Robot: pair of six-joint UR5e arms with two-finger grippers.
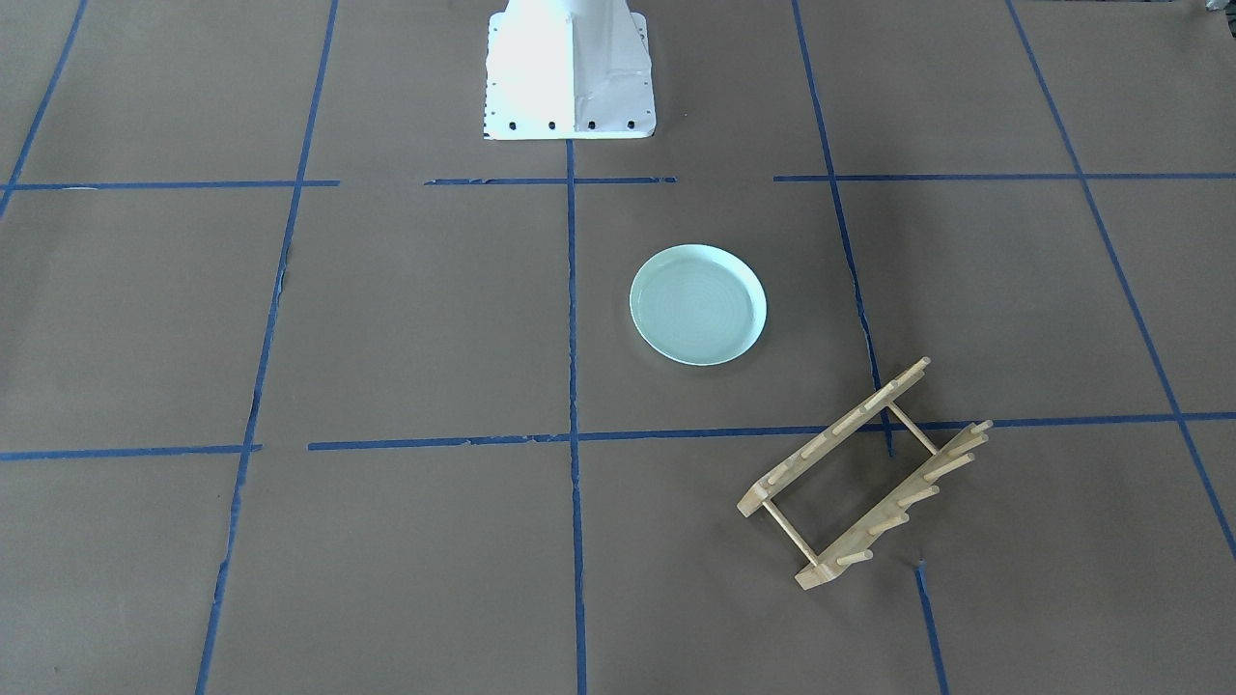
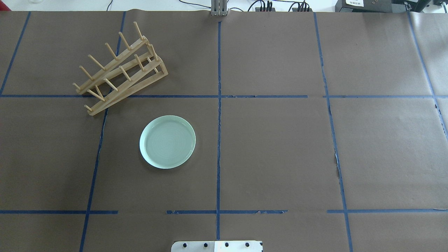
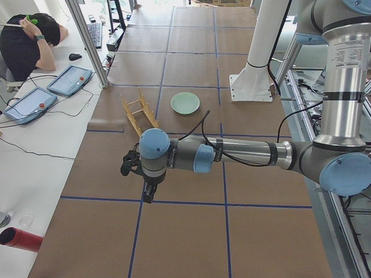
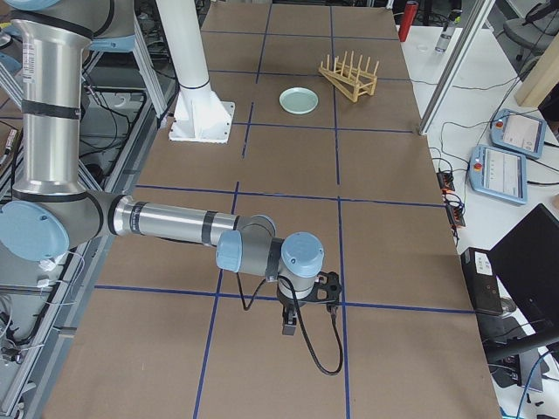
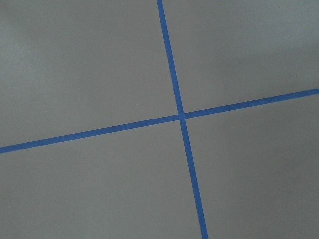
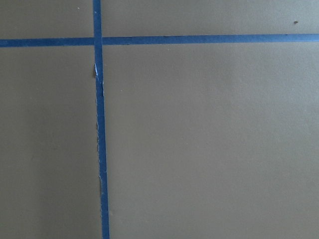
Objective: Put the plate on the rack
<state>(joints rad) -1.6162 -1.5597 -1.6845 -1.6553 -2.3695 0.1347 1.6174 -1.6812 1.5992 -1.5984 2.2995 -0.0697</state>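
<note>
The pale mint-green plate (image 2: 167, 141) lies flat on the brown paper, left of the table's middle line; it also shows in the front view (image 1: 697, 304) and both side views (image 3: 185, 103) (image 4: 299, 100). The wooden rack (image 2: 119, 68) stands beyond it at the far left, angled, its pegs empty; it also shows in the front view (image 1: 864, 473). My left gripper (image 3: 148, 193) hangs far from both, at the table's left end, seen only in the left side view. My right gripper (image 4: 290, 325) hangs at the table's right end, seen only in the right side view. I cannot tell whether either is open or shut.
The robot's white base (image 1: 568, 72) stands at the near middle edge. Blue tape lines (image 2: 218, 105) cross the brown paper. A person (image 3: 26, 40) sits at a side bench with tablets (image 3: 69, 80). A red cylinder (image 3: 23, 239) stands on that bench.
</note>
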